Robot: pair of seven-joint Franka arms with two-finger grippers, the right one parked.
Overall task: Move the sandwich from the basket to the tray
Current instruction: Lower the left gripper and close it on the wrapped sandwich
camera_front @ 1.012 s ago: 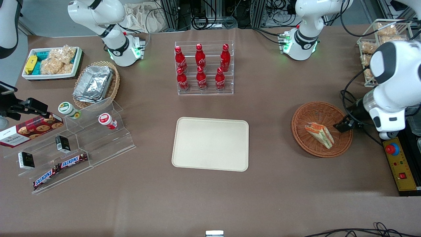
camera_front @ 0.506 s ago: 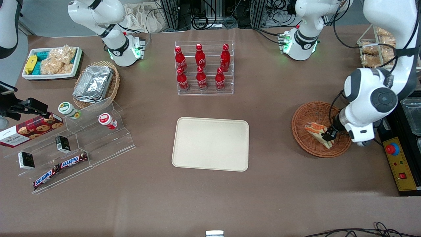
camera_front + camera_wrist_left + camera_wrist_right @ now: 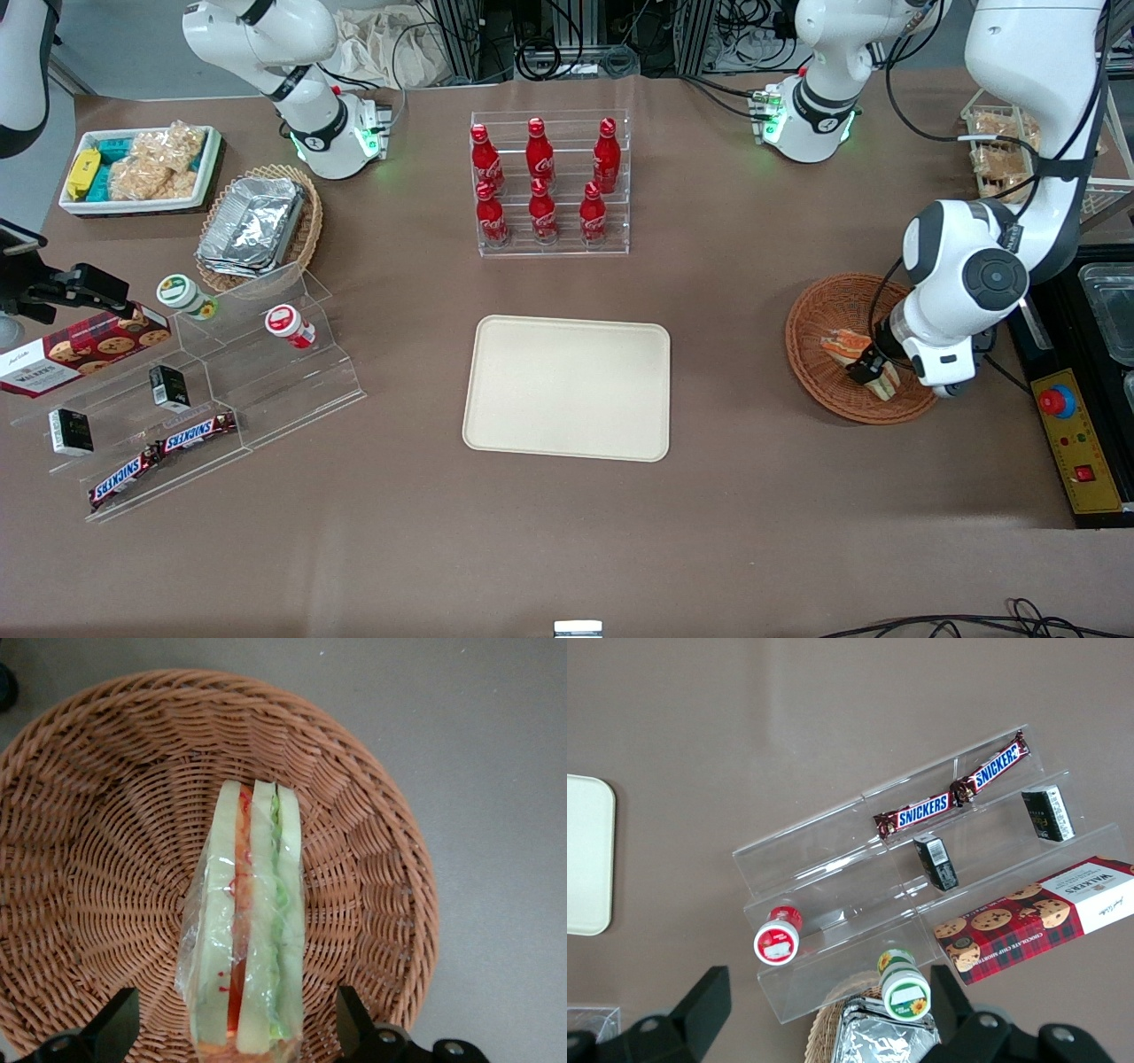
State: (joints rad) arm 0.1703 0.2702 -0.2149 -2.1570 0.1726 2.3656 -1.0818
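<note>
My gripper [image 3: 869, 369] hung low over the basket [image 3: 815, 337], at the working arm's end of the table, and my fingers [image 3: 120, 1020] were spread wide, one on either side of the sandwich [image 3: 251, 930] without touching it. The sandwich lay in the basket on its edge, wrapped in clear film, its pale bread and red and green filling facing up at my wrist. The tray [image 3: 567, 387] sat bare near the middle of the table, well apart from the basket, nearer the front camera than the rack of red bottles [image 3: 542, 183].
</note>
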